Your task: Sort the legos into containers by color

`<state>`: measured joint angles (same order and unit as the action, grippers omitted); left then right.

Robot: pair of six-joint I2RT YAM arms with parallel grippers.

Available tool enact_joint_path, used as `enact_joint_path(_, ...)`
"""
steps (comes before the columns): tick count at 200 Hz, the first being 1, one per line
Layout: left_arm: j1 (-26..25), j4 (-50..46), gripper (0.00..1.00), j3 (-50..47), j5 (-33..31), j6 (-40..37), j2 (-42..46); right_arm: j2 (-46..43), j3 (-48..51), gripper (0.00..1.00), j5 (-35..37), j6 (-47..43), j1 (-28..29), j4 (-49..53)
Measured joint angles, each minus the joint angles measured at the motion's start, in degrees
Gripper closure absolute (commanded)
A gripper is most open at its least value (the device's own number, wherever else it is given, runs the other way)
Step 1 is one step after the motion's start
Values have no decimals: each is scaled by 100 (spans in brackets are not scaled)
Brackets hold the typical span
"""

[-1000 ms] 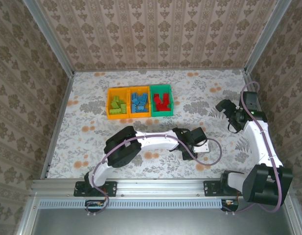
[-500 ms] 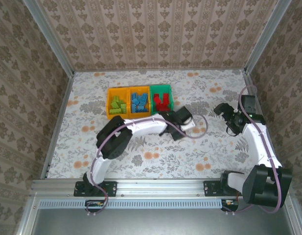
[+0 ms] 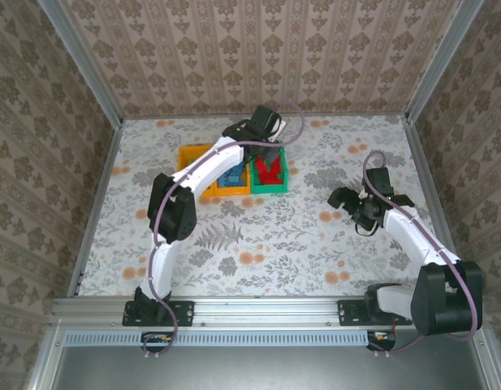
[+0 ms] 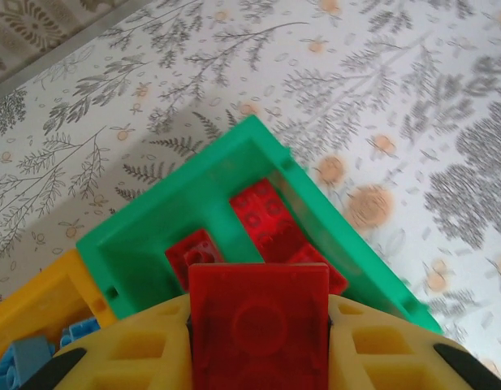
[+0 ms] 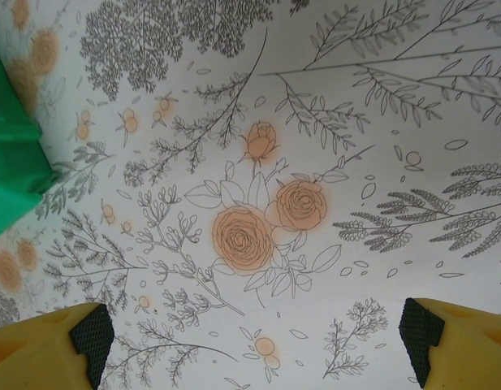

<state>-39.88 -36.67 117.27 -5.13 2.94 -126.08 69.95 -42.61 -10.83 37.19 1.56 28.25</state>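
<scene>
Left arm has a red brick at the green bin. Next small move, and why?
Probably open the left end effector and let the red brick drop. The left wrist view shows it clamped on the brick, apparently above the green bin, which already holds red bricks, so the colour matches. Lowering slightly first might limit bounce.

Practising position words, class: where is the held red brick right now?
In the left wrist view, the red brick is clamped in the left gripper, above the green bin.
</scene>
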Motion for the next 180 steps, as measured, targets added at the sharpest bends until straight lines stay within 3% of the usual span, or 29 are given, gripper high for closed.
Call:
enact_joint_path(24, 140, -160, 71, 264, 105, 192, -428, 20, 0, 5, 9, -11, 98, -131)
enact_joint_path(49, 177, -280, 59, 315, 238, 374, -649, 20, 0, 5, 13, -63, 111, -177)
enact_joint_path(78, 170, -315, 34, 315, 363, 551, -662, 20, 7, 5, 31, -107, 111, -238)
enact_joint_path(98, 170, -184, 1, 186, 407, 673, -603, 20, 26, 5, 33, -127, 111, -256)
enact_joint_path(135, 170, 243, 0, -868, 332, 896, 181, 17, 74, 3, 146, -328, 111, -332)
enact_joint_path(180, 184, 1335, 0, -2957, -592, 833, 2374, -424, 682, 0, 837, -1154, 170, -1552)
